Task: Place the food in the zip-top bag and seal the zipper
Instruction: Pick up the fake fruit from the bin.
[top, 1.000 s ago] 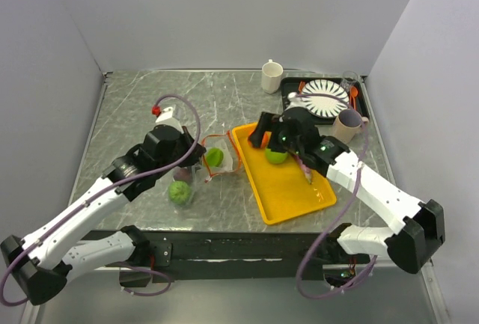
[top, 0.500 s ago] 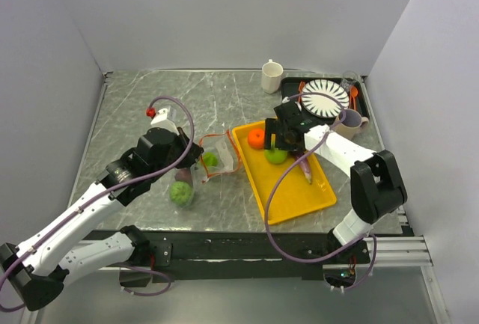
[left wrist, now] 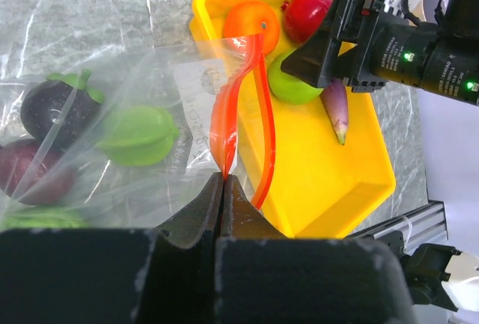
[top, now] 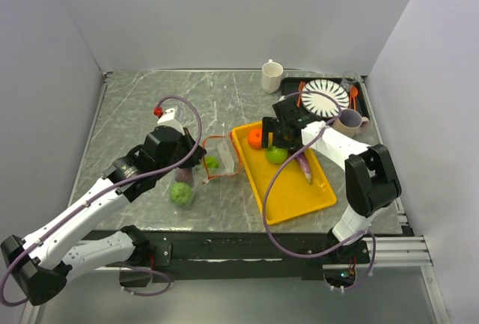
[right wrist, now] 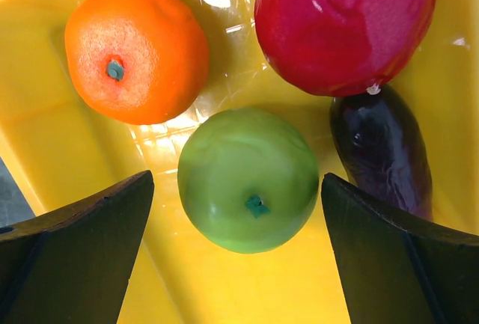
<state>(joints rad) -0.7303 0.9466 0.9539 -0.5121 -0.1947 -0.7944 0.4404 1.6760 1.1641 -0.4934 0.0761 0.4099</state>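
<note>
The red fruit (left wrist: 307, 13), plain from the left wrist, is hidden in the top view beneath the right arm (top: 322, 138). There the mouth of the zip-top bag (top: 219, 161) is also partly covered by the left arm (top: 161, 156). From the left wrist, the lower part of the bag is cut off by the black body of the left jaws. Only a sliver of a bagged green fruit (left wrist: 37, 217) is seen at that edge, and a dark purple fruit (left wrist: 34, 172) is blurred by crinkled plastic. In the right wrist view the red fruit is cropped by the upper edge.

Against the frame half a second earlier, the left arm is seen shifted slightly toward the yellow tray (top: 296, 189). The right arm and the fruits in the tray are found almost unchanged.

The zipper (left wrist: 224, 126) is pinched between the closed left jaws, from which it is curved away in a loop toward the tray. The right jaws are spread wide, with a loose green fruit (right wrist: 247, 178) framed between them and no contact visible. The orange fruit (right wrist: 135, 51) and the red fruit lie just beyond it, with a long dark purple piece (right wrist: 382, 156) beside it, all in the tray on the tabletop (top: 135, 107).
</note>
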